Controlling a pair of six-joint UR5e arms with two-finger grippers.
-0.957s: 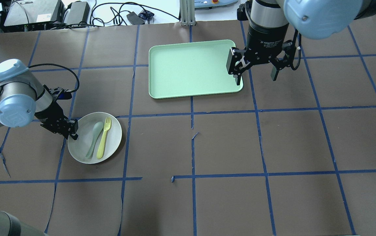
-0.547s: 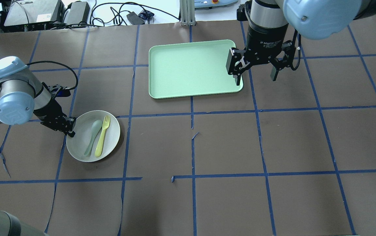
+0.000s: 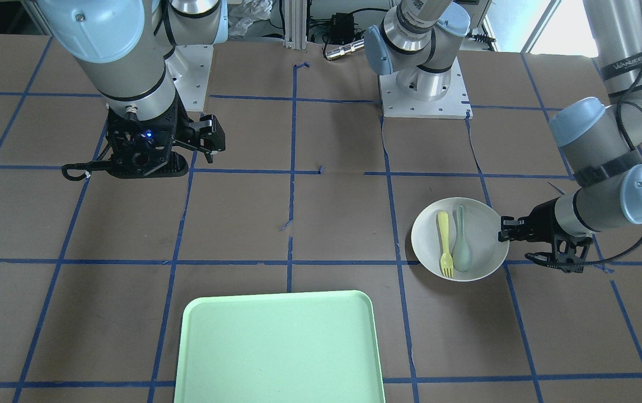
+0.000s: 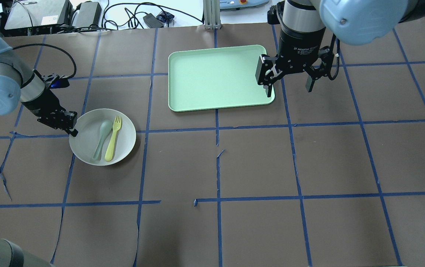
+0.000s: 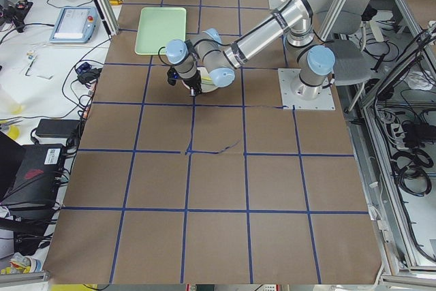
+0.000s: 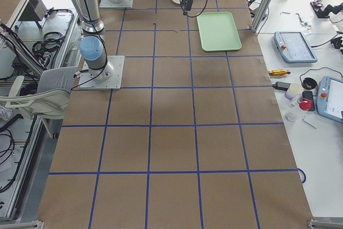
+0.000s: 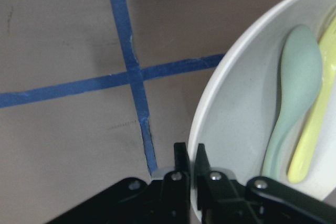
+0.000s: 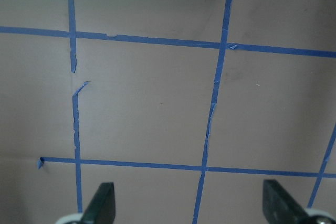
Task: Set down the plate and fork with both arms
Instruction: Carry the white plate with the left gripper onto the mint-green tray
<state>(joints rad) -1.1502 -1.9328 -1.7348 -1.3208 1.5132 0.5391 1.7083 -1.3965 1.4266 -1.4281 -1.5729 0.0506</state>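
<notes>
Left gripper [image 4: 72,130], closed narrow on the left rim of the plate [image 4: 85,147], holds it with the fork [image 4: 113,138] and spoon [image 4: 101,138] lying side by side inside, and I note the tray [image 4: 216,78] lies to its right and farther out, beside my wide-open right gripper [image 4: 289,89].

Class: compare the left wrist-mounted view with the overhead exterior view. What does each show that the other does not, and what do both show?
Only the left wrist-mounted view shows close up how the left hand pinches the rim of the plate, with one finger on either side. Only the overhead exterior view shows the green tray, the right hand open at the tray's right edge, and the whole plate. Both show the fork and spoon lying side by side in the plate, and the blue tape.
</notes>
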